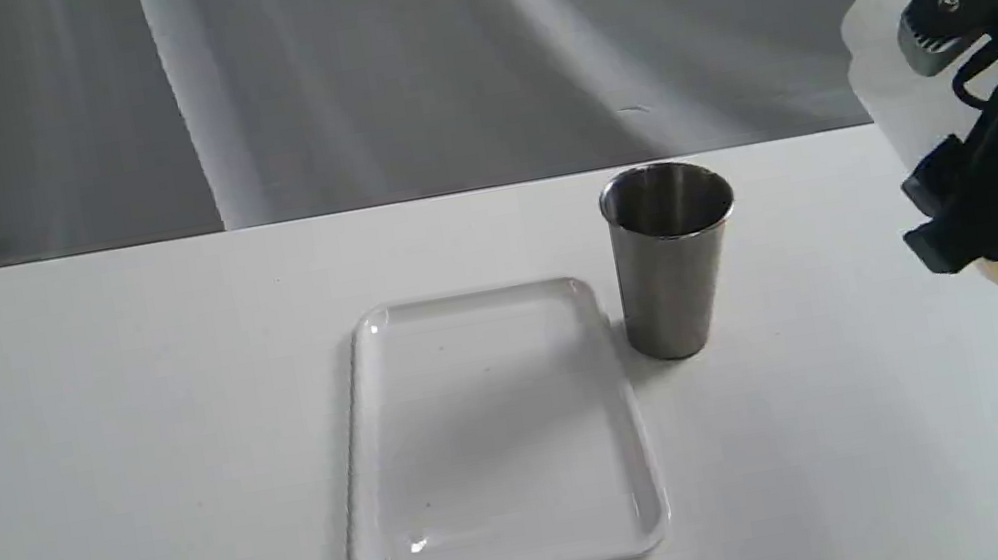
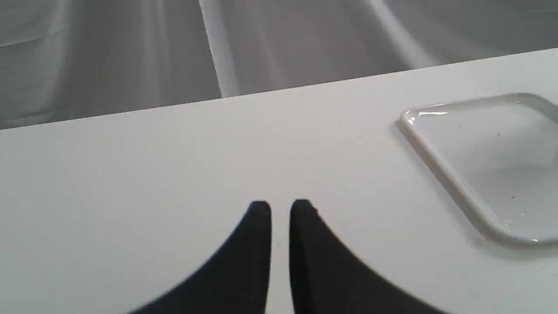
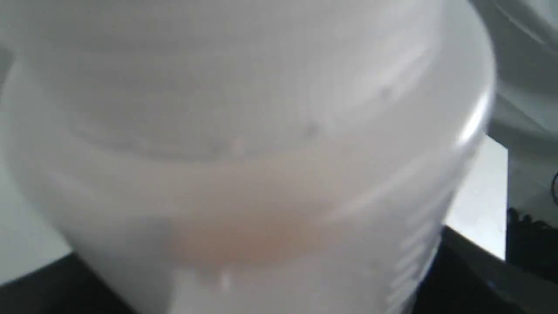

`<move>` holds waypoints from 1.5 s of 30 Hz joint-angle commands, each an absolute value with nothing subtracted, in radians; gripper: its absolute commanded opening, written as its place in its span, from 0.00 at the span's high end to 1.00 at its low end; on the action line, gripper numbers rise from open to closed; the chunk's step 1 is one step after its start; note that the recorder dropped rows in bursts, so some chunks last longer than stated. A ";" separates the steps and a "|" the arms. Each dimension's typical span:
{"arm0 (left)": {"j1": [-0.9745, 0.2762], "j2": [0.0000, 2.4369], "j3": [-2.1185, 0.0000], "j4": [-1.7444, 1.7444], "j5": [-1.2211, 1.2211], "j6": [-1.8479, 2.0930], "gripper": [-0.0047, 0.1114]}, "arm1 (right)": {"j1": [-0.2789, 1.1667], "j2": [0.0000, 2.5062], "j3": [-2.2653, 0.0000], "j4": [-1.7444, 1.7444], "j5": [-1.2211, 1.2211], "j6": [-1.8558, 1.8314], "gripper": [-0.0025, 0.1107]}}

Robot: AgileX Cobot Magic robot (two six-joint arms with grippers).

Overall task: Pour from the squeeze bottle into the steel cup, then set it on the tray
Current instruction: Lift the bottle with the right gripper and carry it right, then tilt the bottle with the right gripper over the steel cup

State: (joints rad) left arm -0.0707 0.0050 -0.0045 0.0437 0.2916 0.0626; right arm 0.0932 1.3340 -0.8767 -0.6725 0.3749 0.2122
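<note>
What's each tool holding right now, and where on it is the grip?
Right tool grips the squeeze bottle around its body, between shoulder and base. Left tool holds nothing.

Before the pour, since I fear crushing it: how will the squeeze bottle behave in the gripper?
The squeeze bottle looks like translucent plastic, so it probably dents under a tight grip. Only a shallow amber layer shows near its base, so it is likely light. Its smooth wall may slip when tilted.
</note>
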 commanded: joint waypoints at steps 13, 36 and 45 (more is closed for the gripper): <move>-0.074 0.000 0.000 0.044 0.285 0.061 0.89 | 0.090 1.448 -0.915 -0.882 0.336 0.345 0.66; -0.074 0.000 0.000 0.044 0.285 0.061 0.89 | 0.092 1.822 -1.283 -1.090 0.561 0.347 0.66; -0.074 0.000 0.000 0.044 0.285 0.061 0.89 | 0.135 1.884 -1.283 -1.190 0.628 0.347 0.66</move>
State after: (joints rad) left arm -0.0707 0.0050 -0.0045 0.0437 0.2916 0.0626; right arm 0.1204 1.8821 -1.2722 -1.1437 0.6143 0.3427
